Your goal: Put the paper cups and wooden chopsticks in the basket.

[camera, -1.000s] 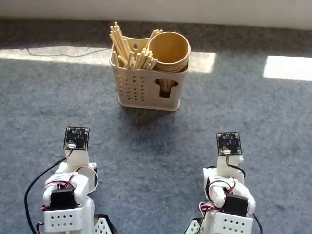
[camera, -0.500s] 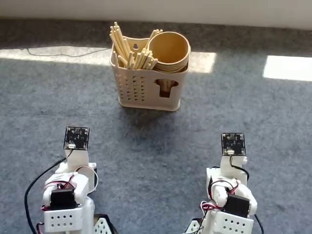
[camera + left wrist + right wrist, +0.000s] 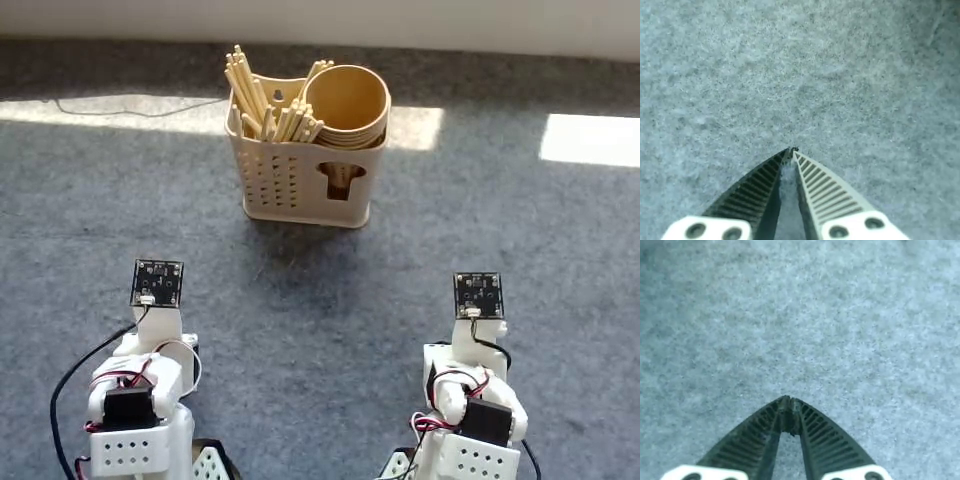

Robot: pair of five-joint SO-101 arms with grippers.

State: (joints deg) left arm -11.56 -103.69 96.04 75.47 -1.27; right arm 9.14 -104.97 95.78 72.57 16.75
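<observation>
A cream plastic basket (image 3: 300, 175) stands at the far middle of the grey carpet. Inside it, a bundle of wooden chopsticks (image 3: 262, 98) leans on the left side and stacked paper cups (image 3: 347, 103) fill the right side. Both arms sit folded at the near edge, well short of the basket. My left gripper (image 3: 791, 150) is shut over bare carpet with nothing in it. My right gripper (image 3: 786, 400) is also shut over bare carpet, its tips touching.
Grey carpet (image 3: 320, 290) covers the floor between the arms and the basket. Sunlit patches lie at the far left (image 3: 110, 112) and far right (image 3: 590, 138). A thin cable (image 3: 120, 101) runs along the far left.
The right arm moved a little to the right between one second and half a second ago. Since then nothing has moved.
</observation>
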